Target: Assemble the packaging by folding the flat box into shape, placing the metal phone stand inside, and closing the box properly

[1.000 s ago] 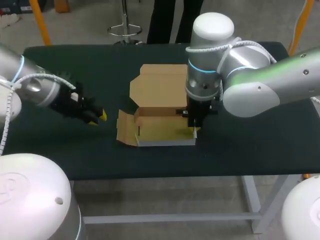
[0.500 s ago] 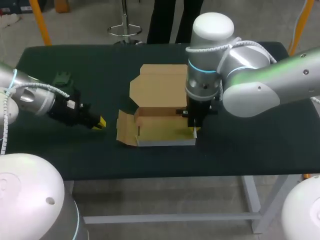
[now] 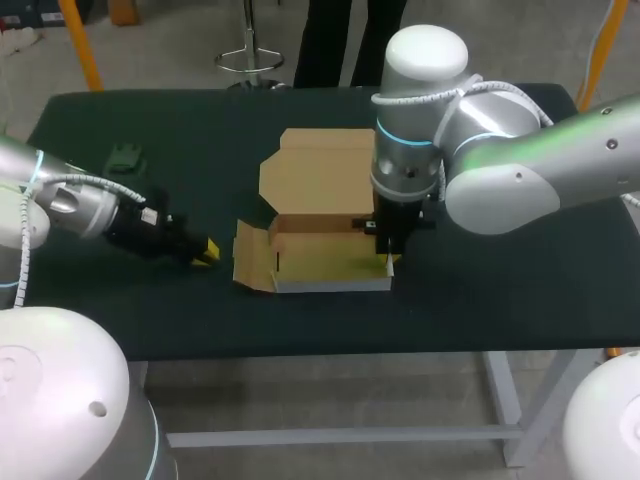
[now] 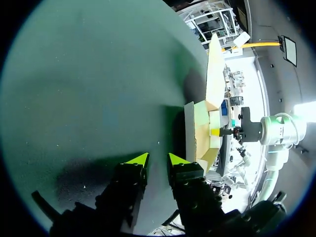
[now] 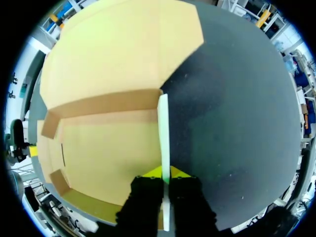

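Observation:
The brown cardboard box (image 3: 315,250) lies partly folded at the table's middle, its lid (image 3: 318,170) flat toward the back and its left flap (image 3: 250,260) spread out. My right gripper (image 3: 388,262) points straight down at the box's right wall. In the right wrist view this gripper (image 5: 164,173) is shut on the thin white-edged wall (image 5: 163,128). My left gripper (image 3: 207,250) sits low just left of the box; its fingers (image 4: 139,160) stand slightly open with nothing between them, and the box (image 4: 201,133) is ahead. A small dark phone stand (image 3: 125,157) rests at the back left.
The dark green table (image 3: 520,270) has bare room to the right of the box and along its front edge. My right arm's bulky wrist (image 3: 410,150) hangs over the box's right half.
My left arm has swung down and right toward the box's left flap, uncovering the phone stand, and its fingers have drawn closer together. The right arm and box have kept still.

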Motion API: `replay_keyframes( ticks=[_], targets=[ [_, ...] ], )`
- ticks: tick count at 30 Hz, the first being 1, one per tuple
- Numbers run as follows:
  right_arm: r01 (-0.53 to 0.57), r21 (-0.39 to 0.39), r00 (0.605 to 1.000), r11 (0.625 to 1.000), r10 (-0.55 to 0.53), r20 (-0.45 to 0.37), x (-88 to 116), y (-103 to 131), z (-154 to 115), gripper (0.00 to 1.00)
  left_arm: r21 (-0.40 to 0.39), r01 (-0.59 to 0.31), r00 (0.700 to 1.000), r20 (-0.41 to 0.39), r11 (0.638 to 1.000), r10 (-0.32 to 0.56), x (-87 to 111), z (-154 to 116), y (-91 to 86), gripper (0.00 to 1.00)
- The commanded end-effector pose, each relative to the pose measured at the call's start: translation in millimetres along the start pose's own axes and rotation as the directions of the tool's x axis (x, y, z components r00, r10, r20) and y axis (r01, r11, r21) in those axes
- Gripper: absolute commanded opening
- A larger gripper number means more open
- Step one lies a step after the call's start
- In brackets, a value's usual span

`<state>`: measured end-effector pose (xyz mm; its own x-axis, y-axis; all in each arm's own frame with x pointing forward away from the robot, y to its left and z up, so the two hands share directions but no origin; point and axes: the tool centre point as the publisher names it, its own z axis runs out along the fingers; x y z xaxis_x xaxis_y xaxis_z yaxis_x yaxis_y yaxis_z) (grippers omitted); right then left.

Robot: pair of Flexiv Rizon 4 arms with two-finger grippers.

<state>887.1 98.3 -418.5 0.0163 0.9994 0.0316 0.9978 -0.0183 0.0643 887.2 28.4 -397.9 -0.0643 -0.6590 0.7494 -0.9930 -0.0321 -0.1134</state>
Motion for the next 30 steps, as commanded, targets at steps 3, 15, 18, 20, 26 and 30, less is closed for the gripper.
replay_keyframes(
  ticks=[3, 15, 18, 20, 26, 30],
  targets=[
    [0.001, 0.003, 1.000, 1.000, -0.001, 0.002, 1, 0, 0, 0.00, -0.025, -0.007, 1.000, -0.010, 1.000, 0.007, 1.5, 13, -4.0, 0.25],
    [0.001, 0.003, 1.000, 1.000, -0.001, 0.002, 1, 0, 0, 0.00, -0.054, -0.022, 0.999, -0.040, 0.998, 0.020, 13.8, 27, -3.0, 0.23],
    [0.001, 0.003, 1.000, 1.000, -0.001, 0.002, 1, 0, 0, 0.00, -0.059, -0.025, 0.999, -0.045, 0.998, 0.022, 16.5, 30, -2.7, 0.23],
    [0.001, 0.003, 1.000, 1.000, -0.001, 0.002, 1, 0, 0, 0.00, -0.062, -0.027, 0.999, -0.046, 0.998, 0.024, 18.5, 32, -2.4, 0.23],
    [0.001, 0.003, 1.000, 1.000, -0.001, 0.002, 1, 0, 0, 0.00, -0.066, -0.034, 0.998, -0.055, 0.997, 0.031, 26.0, 34, -2.4, 0.24],
    [0.001, 0.003, 1.000, 1.000, -0.001, 0.002, 1, 0, 0, 0.00, -0.063, -0.043, 0.997, -0.072, 0.997, 0.039, 34.7, 32, -2.0, 0.26]
  ],
)
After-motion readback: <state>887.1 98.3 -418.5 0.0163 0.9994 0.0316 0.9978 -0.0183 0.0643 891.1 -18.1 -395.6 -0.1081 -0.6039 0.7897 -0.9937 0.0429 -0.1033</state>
